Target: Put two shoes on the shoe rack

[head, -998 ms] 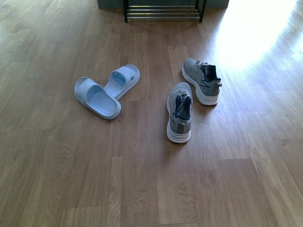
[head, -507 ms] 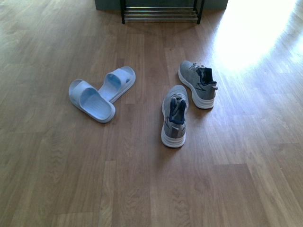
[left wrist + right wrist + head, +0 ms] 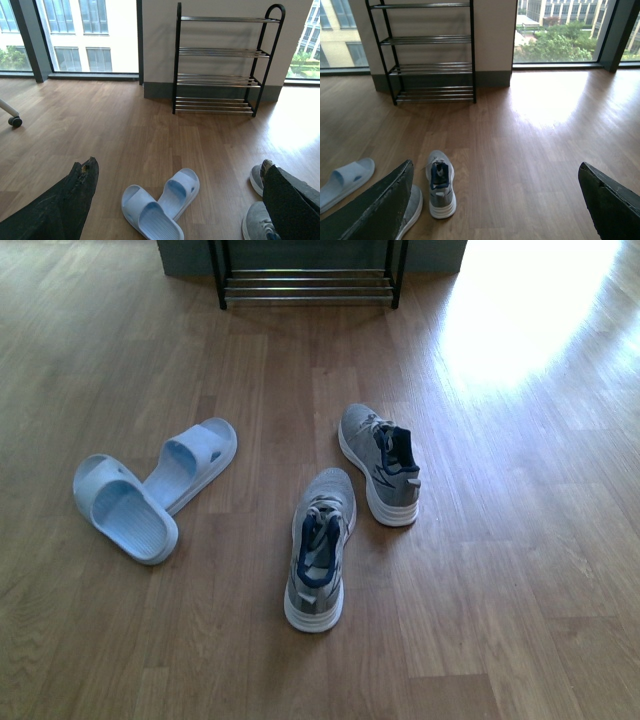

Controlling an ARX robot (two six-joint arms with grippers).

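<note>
Approach phase, by my read: slides [image 3: 125, 510] and sneakers [image 3: 320, 550] all sit on the floor [image 3: 500, 590], none lifted yet. To do it well, each tool should come down over a heel end, pinch across strap or collar rather than the toe, and keep the sole level for the rods. Left tool [image 3: 177, 165]: jaws spread wide, empty, touching nothing; the slides lie overlapped just ahead of it, the rack [image 3: 215, 79] well beyond. Right tool [image 3: 495, 167]: wide too, nothing held; the sneakers rest just ahead, one partly hidden behind a finger [image 3: 375, 210].
</note>
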